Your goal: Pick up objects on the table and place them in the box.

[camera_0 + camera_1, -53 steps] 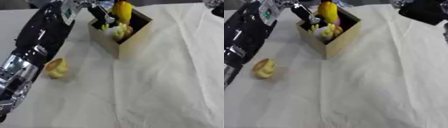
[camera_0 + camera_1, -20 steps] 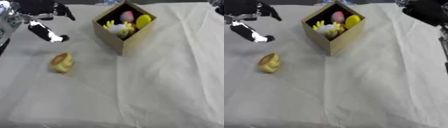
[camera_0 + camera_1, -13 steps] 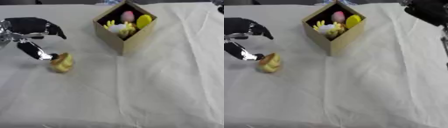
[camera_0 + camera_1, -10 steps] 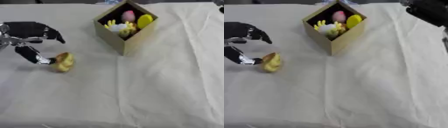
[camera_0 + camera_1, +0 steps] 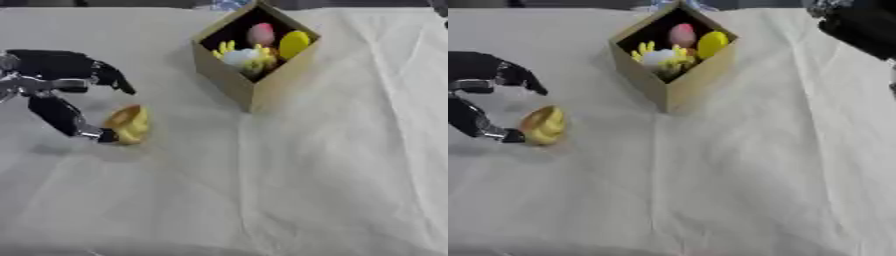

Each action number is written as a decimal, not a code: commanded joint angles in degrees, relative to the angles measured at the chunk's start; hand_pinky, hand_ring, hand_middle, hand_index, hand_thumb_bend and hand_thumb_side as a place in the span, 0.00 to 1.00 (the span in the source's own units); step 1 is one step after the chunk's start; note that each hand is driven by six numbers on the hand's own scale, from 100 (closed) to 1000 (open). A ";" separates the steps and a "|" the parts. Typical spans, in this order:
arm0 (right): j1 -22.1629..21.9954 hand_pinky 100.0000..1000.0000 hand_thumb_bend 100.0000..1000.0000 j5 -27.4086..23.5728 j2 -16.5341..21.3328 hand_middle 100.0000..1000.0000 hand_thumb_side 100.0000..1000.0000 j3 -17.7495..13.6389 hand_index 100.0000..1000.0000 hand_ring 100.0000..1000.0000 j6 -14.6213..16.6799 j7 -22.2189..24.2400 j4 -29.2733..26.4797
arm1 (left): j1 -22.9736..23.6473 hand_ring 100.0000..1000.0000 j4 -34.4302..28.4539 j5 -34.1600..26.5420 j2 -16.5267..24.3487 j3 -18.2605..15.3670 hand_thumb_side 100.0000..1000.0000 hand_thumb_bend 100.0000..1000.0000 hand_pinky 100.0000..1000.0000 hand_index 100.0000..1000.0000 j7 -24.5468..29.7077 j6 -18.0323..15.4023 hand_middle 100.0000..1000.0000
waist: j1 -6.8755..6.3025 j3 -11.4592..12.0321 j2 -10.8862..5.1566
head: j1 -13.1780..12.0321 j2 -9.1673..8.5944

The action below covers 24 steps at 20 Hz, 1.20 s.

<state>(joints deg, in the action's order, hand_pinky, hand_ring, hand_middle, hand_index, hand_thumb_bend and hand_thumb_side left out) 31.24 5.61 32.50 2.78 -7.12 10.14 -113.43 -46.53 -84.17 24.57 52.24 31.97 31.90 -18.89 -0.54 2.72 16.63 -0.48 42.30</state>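
A small yellow-tan object (image 5: 129,123) lies on the white cloth at the left. My left hand (image 5: 54,84) hovers over it from the left, open; its thumb tip touches the object's left side while the fingers arch above, apart from it. The cardboard box (image 5: 229,79) stands at the upper middle, holding a pink egg shape (image 5: 260,34), a yellow oval (image 5: 293,44) and a white-and-yellow item (image 5: 242,56). My right hand (image 5: 866,22) shows as a dark shape in the upper right corner of the right eye view; its fingers are hidden.
A white cloth (image 5: 332,165) with creases covers the whole table. A bluish thing (image 5: 229,4) peeks out behind the box at the far edge.
My left hand came away from the box, moved down to the left and spread around the yellow-tan object, thumb now touching it. The camera view shifted too.
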 commanded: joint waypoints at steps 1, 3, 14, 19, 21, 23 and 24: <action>0.59 0.87 0.00 -0.21 0.74 0.65 0.58 -0.88 0.77 0.68 -0.09 -0.09 -1.17 | -1.69 0.78 0.25 -0.65 0.17 -0.40 0.74 0.47 0.83 0.90 1.15 2.77 0.76 | 0.10 -0.18 -0.90 | -0.28 -0.65; 0.61 0.87 0.00 -0.32 0.72 0.65 0.57 -0.90 0.77 0.68 0.00 -0.14 -1.17 | -2.06 0.78 0.66 0.29 -0.58 0.02 0.73 0.47 0.82 0.90 1.49 4.56 0.76 | 0.17 -0.32 -0.80 | -0.41 -0.76; 0.93 0.87 0.00 -0.65 0.52 0.64 0.57 -1.23 0.77 0.67 0.21 -0.83 -1.17 | -3.00 0.76 2.08 2.62 -3.38 2.26 0.69 0.49 0.81 0.88 5.16 9.08 0.74 | 0.54 -0.75 -0.08 | -0.81 -1.02; 0.83 0.87 0.00 -0.89 0.55 0.64 0.58 -1.25 0.77 0.67 0.34 -1.07 -1.17 | -3.21 0.77 2.73 4.77 -3.63 2.25 0.63 0.47 0.80 0.88 6.85 7.95 0.75 | 0.60 -0.79 0.08 | -0.87 -1.23; 0.74 0.87 0.00 -0.98 0.59 0.64 0.59 -1.26 0.77 0.67 0.39 -1.11 -1.17 | -3.22 0.77 2.49 5.66 -3.49 2.03 0.63 0.47 0.81 0.89 7.22 7.50 0.75 | 0.61 -0.73 0.11 | -0.87 -1.28; 0.65 0.87 0.00 -1.02 0.61 0.64 0.60 -1.28 0.77 0.67 0.38 -1.12 -1.17 | -3.09 0.78 2.04 6.46 -3.20 1.71 0.62 0.48 0.81 0.89 7.25 7.17 0.76 | 0.61 -0.67 0.13 | -0.85 -1.33; 0.61 0.87 0.00 -1.04 0.60 0.65 0.60 -1.30 0.77 0.67 0.39 -1.14 -1.17 | -3.02 0.78 1.77 6.90 -3.03 1.53 0.62 0.48 0.81 0.89 7.14 7.03 0.76 | 0.62 -0.64 0.13 | -0.85 -1.34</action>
<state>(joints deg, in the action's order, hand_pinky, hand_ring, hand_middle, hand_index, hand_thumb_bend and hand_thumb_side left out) 31.24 4.81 32.05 2.13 -6.82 9.30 -113.43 -48.49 -81.46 30.92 47.44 34.64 39.01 -11.49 0.12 2.05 17.73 -1.17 41.73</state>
